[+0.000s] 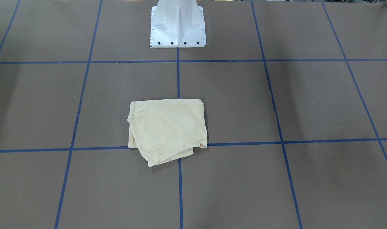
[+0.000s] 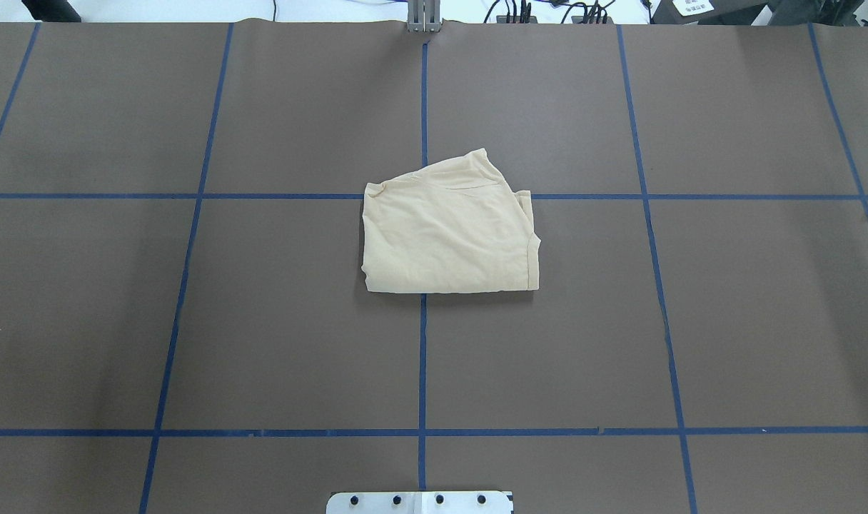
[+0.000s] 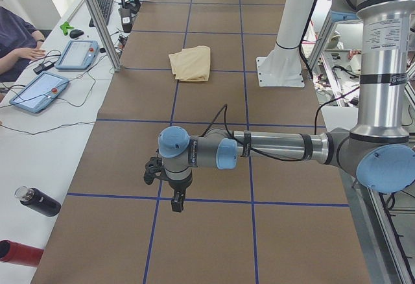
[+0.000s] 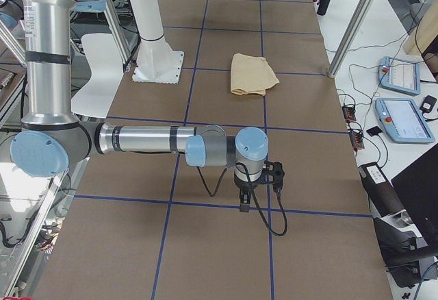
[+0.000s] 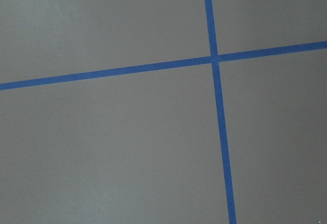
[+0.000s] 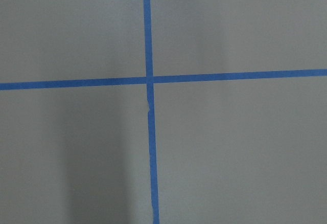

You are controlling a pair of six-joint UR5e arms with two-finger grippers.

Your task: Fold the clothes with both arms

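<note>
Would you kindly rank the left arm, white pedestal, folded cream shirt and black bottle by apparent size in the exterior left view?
1. Grey-and-silver left robot arm
2. White metal pedestal
3. Pale cream folded shirt
4. Black cylindrical bottle; it looks close to the shirt and sits nearer the camera, so their order is unsure.

Nothing can be read: the white label [image 3: 379, 35] on the left arm [image 3: 285, 146], upper right, has print too small to make out.

Brown table [image 2: 263, 321], blue tape grid [image 2: 422, 357]; folded cream shirt [image 2: 448, 235] at centre.
</note>
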